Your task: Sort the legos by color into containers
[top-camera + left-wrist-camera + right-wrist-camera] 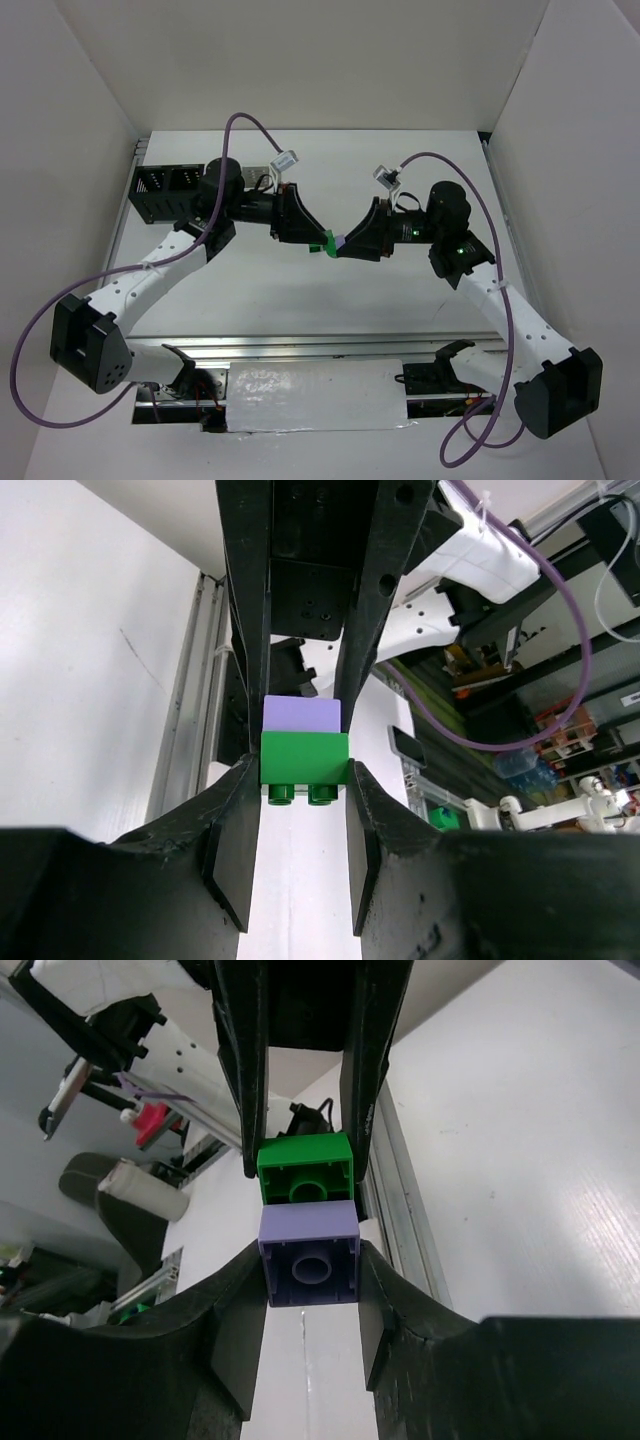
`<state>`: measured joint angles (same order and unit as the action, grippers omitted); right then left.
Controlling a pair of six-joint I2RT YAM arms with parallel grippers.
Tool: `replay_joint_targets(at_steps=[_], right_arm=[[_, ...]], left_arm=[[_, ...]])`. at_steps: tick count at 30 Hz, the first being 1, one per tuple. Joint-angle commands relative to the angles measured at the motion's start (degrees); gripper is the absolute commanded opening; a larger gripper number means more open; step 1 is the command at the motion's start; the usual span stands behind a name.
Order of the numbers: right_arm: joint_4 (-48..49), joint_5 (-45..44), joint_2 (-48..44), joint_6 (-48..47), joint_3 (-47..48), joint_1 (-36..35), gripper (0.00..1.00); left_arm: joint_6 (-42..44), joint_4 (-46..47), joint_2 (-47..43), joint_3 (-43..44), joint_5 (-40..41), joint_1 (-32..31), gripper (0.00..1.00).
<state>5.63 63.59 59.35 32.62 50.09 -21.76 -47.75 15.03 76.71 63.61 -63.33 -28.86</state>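
A green lego (326,245) and a lavender lego (339,242) are joined together and held in the air over the middle of the table. My left gripper (318,243) is shut on the green lego (304,760), its studs pointing toward the wrist camera. From the opposite side my right gripper (347,244) is shut on the lavender lego (308,1230), whose hollow underside faces its camera. Behind it sits the green lego (305,1175). The two pairs of fingers meet tip to tip. A black container (160,190) with slotted walls stands at the back left.
White walls enclose the table on three sides. Purple cables arc over both arms. A metal rail (320,345) and a white sheet (315,395) lie along the near edge between the arm bases.
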Motion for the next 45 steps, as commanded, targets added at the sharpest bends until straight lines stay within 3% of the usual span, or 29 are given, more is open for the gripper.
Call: replay_joint_targets(at_steps=[1, 6, 9, 11, 12, 13, 14, 16, 18, 23, 28, 32, 35, 38, 41, 42, 45], right_arm=[[-2.98, -4.35, -2.48, -3.35, 1.68, 1.01, 0.00], [-0.52, -7.68, -3.89, -1.24, -1.83, 4.44, 0.00], [-4.47, -16.37, -4.77, -1.68, -1.57, 4.53, 0.00], [-6.67, -23.29, -4.86, -2.03, -1.31, 4.62, 0.00], [-10.51, -26.12, -4.86, -2.04, -0.09, 4.53, 0.00], [-12.38, -28.07, -4.25, -2.30, 0.62, 4.53, 0.00], [-15.35, -30.26, -3.90, -3.08, 2.11, 4.45, 0.00], [-17.83, -32.55, -3.54, -3.53, 3.26, 3.92, 0.00], [-20.38, -35.97, -3.72, -4.40, 4.75, 2.34, 0.00], [-25.22, -38.98, -2.93, -5.90, 7.39, -0.03, 0.00], [-26.63, -38.98, -2.93, -5.90, 7.57, -0.56, 0.00], [-26.90, -38.63, -3.45, -5.99, 6.78, -0.74, 0.00], [-27.69, -38.54, -3.37, -6.34, 6.95, -0.74, 0.00], [-28.13, -38.63, -3.19, -6.78, 7.39, -0.74, 0.00], [-28.13, -37.76, -2.32, -7.04, 7.92, -0.74, 0.00], [-28.04, -37.40, -2.14, -7.13, 8.01, -0.74, 0.00], [-28.13, -36.44, -1.00, -7.22, 8.62, -0.83, 0.00]], left_arm=[[5.29, -0.52, -2.08, 0.28, -0.48, 0.38, 0.00], [7.76, -2.55, -4.98, -1.65, 0.75, 6.00, 0.00], [8.80, -4.90, -6.83, -2.27, 2.76, 11.53, 0.00], [12.66, -13.31, -7.54, -0.18, 7.22, 16.26, 0.00], [17.12, -20.23, -7.54, 1.58, 13.26, 17.77, 0.00], [18.64, -26.13, -6.32, 3.43, 29.68, 18.83, 0.00], [19.44, -36.11, -5.44, 7.27, 39.76, 20.32, 0.00], [18.66, -42.42, -1.06, 10.46, 60.93, 21.82, 0.00], [17.26, -44.82, 2.72, 13.98, 66.98, 25.60, 0.00], [15.67, -41.48, 9.33, 21.87, 78.25, 28.68, 0.00], [16.98, -44.29, 19.16, 32.25, 82.31, 31.23, 0.07], [17.43, -44.64, 23.04, 34.56, 83.54, 31.85, 0.13], [17.16, -44.21, 24.54, 34.12, 83.37, 32.38, 0.21], [17.07, -43.94, 25.51, 33.33, 83.19, 32.47, 0.35], [17.07, -43.51, 26.04, 32.28, 82.84, 32.64, 0.57], [17.07, -43.33, 25.86, 31.75, 83.02, 32.73, 0.70], [16.72, -43.33, 24.99, 31.13, 83.28, 32.73, 0.87]])
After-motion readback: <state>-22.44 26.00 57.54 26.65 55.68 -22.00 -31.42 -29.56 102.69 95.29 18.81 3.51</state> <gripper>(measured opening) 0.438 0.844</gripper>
